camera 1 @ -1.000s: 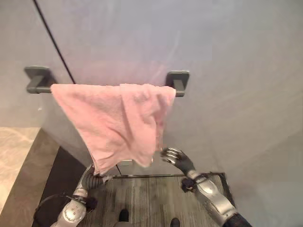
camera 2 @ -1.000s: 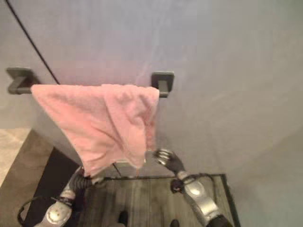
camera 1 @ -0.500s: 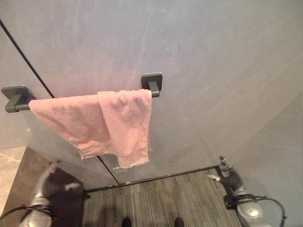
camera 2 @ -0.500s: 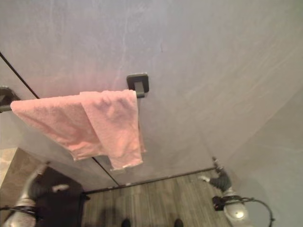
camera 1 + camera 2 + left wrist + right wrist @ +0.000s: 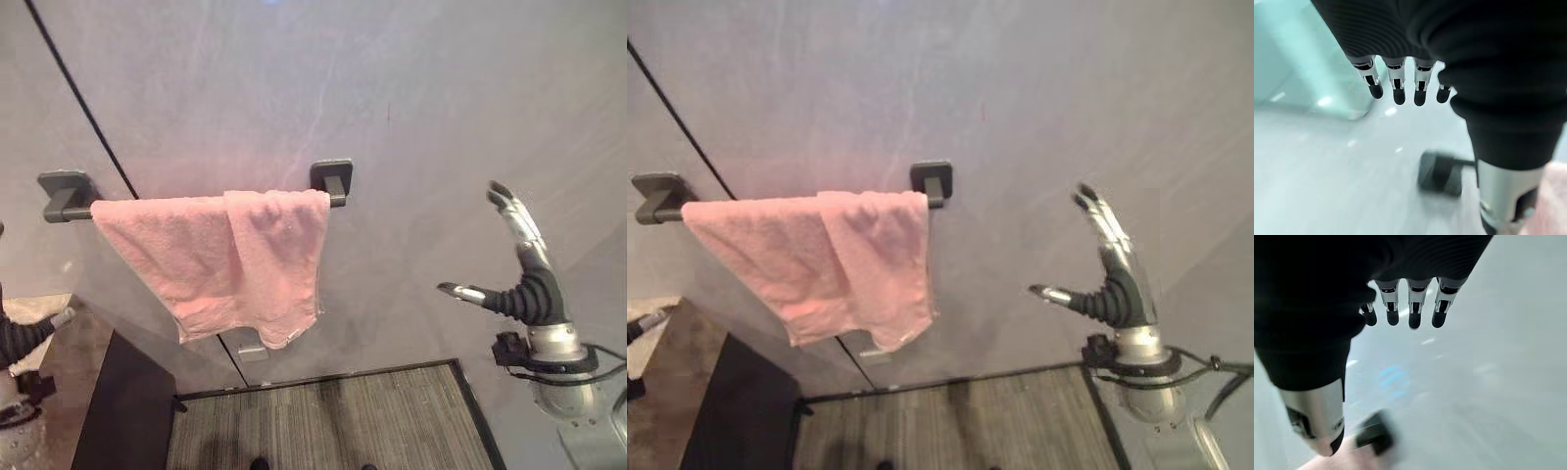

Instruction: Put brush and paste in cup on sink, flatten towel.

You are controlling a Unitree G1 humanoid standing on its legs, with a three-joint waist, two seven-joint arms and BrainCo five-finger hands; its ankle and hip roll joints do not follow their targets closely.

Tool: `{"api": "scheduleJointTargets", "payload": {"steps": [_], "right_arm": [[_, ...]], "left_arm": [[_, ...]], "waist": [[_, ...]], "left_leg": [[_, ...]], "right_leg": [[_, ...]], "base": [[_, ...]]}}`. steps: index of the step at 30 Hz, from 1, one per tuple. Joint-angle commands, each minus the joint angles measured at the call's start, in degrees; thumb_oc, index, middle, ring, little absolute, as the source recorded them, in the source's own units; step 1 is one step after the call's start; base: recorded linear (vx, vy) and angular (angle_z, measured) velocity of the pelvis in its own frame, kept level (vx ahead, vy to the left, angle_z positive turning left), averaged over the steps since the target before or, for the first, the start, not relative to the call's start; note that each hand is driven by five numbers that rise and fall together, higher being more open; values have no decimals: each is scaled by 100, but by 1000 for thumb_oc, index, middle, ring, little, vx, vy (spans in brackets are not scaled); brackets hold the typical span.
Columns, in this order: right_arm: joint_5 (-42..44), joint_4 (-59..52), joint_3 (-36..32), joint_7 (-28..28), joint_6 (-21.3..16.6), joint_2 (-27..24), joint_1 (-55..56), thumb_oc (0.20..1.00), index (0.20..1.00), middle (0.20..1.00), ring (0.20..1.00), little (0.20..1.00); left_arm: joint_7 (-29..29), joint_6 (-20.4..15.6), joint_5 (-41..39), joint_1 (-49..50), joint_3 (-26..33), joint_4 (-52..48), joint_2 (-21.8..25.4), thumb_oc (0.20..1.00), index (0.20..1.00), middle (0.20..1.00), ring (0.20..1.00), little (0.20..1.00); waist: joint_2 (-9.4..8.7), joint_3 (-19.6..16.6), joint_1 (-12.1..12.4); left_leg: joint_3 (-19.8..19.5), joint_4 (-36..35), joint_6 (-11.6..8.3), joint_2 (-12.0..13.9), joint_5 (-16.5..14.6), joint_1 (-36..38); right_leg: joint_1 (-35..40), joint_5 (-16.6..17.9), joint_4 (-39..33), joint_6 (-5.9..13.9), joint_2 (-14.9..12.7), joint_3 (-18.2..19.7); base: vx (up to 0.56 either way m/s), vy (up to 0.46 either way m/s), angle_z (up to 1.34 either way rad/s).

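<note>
— Towel [image 5: 235,264] first: where does it hang?

— Pink, draped over the dark rail [image 5: 69,211] on the grey wall [image 5: 441,117], left of centre in the head views. It is not flat: its right part is doubled over in a fold, and the lower edge runs slanted, lowest near the middle of the frame. The rail's right bracket [image 5: 333,181] sits just past the cloth's upper right corner.

— And the right hand [image 5: 524,284]?

— Raised at the right side of the frame, well apart from the towel. Fingers [image 5: 514,220] stretched straight upward, thumb spread out to the left, nothing held. Its wrist view agrees: straight fingers [image 5: 1413,316] against bare wall, pink cloth at the lower edge.

— Left hand [image 5: 24,333]?

— At the far left edge, low, clear of the towel. In its wrist view the fingers [image 5: 1398,90] point straight out in a row, holding nothing, with a dark bracket [image 5: 1442,171] and a patch of pink beyond.

— Below the towel?

— Striped grey flooring [image 5: 323,421] along the bottom, a dark panel [image 5: 122,411] at lower left.
</note>
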Motion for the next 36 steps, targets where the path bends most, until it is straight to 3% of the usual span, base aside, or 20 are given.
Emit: {"api": "scheduleJointTargets", "payload": {"steps": [1,7,11,16,22,29,36], "right_arm": [[-786,67,114,-112,-90,-469,-833,1000,1000,1000,1000,1000],[-914,-84,930,185,-59,-1127,-2117,1000,1000,1000,1000,1000],[-917,199,1651,473,98,-1195,-2934,1000,1000,1000,1000,1000],[-1232,400,2192,776,188,-1017,-3446,1000,1000,1000,1000,1000],[-1443,1102,3041,1092,353,-775,-4314,1000,1000,1000,1000,1000],[-1643,1474,3617,1472,423,-687,-4969,1000,1000,1000,1000,1000],[-1684,1671,4138,1900,342,-974,-5398,1000,1000,1000,1000,1000]], "left_arm": [[243,-318,389,-338,334,-60,708,1000,1000,1000,1000,1000],[-325,-707,196,-633,11,-435,1671,1000,1000,1000,1000,1000],[-624,-762,129,-815,-253,-411,2048,1000,1000,1000,1000,1000],[-924,-734,122,-778,-632,-60,1952,1000,1000,1000,1000,1000],[-1261,-653,198,-1080,-1172,367,2151,1000,1000,1000,1000,1000],[-1419,-625,273,-1325,-1341,466,2281,1000,1000,1000,1000,1000],[-1617,-653,309,-1288,-1305,537,2528,1000,1000,1000,1000,1000]], "waist": [[-146,161,57],[-175,133,65],[-189,154,62],[-213,257,106],[-275,325,176],[-327,319,223],[-335,271,227]], "left_leg": [[-73,27,5,-72,-164,18],[-104,27,22,-78,-148,16],[-86,27,37,-95,-158,35],[-26,27,71,-116,-159,-27],[41,27,83,-113,-153,-86],[53,27,83,-115,-162,-107],[53,27,73,-122,-176,-91]], "right_leg": [[200,-86,38,178,-277,-217],[201,-64,42,169,-264,-223],[184,-37,39,177,-269,-175],[63,11,37,205,-299,-83],[-53,65,37,223,-313,-5],[-94,81,37,233,-325,16],[-88,66,37,232,-326,25]], "base": [[-9,1,9],[-2,0,3],[0,0,0],[-24,35,-11],[-9,9,-3],[0,3,-1],[3,4,-1]]}}
